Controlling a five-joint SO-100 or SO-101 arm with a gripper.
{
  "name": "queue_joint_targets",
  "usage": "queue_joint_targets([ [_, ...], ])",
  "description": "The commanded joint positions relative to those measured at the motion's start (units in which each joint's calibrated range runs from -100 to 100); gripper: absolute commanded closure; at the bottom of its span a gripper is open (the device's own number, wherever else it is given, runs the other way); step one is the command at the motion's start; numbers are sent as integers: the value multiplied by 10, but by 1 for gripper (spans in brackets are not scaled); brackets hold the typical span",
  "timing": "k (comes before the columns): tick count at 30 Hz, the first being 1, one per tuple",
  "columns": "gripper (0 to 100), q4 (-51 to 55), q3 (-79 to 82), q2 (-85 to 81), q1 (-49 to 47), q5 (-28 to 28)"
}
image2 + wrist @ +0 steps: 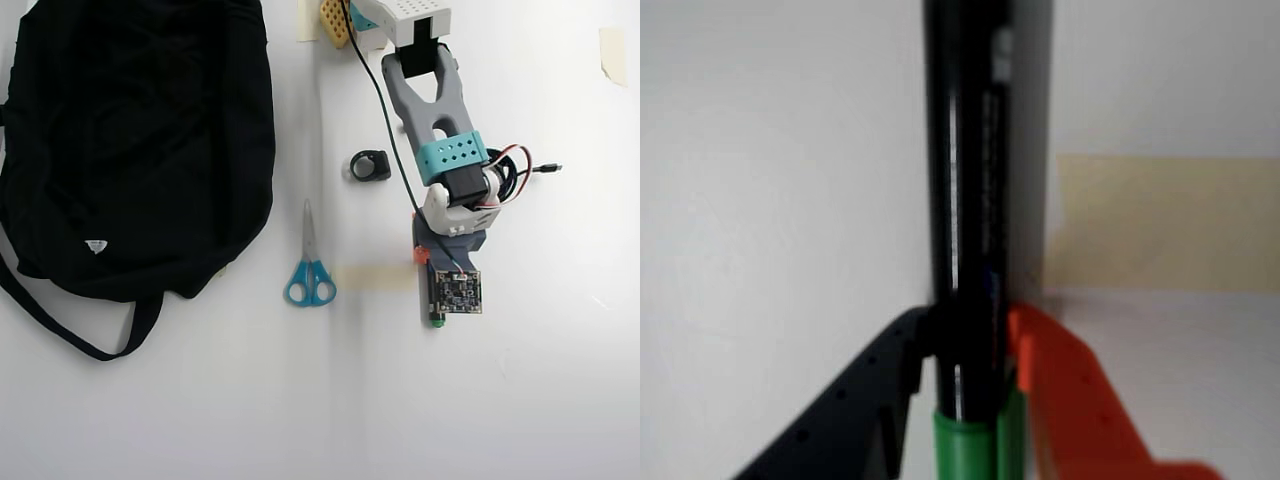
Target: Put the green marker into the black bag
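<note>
Looking down the wrist view, you see the fingers (965, 375) clenched on the green marker (975, 200), its far end cut off; overhead it is nearly hidden under the wrist, well apart from the black bag (130, 140) on the counter (540, 400).

Blue-handled scissors (309, 268) left of black ring (369, 165) & beige tape strip (372, 278)

I note the green marker (975, 200) has a glossy black plastic barrel. The gripper (975, 345) fingers look like matt printed plastic, one black, one orange. The black bag (140, 130) is soft matt cloth. The table (300, 400) is smooth, white.
</note>
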Motion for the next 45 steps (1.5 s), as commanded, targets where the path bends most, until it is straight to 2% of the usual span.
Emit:
queue_joint_targets([
  [1, 96, -7, -14, -5, -3, -3],
  [4, 98, -8, -14, -1, -3, -3],
  [26, 98, 0, -29, -13, -4, -3],
  [41, 98, 187, -191, -13, -2, -4],
  [45, 98, 187, -210, -11, 6, -4],
])
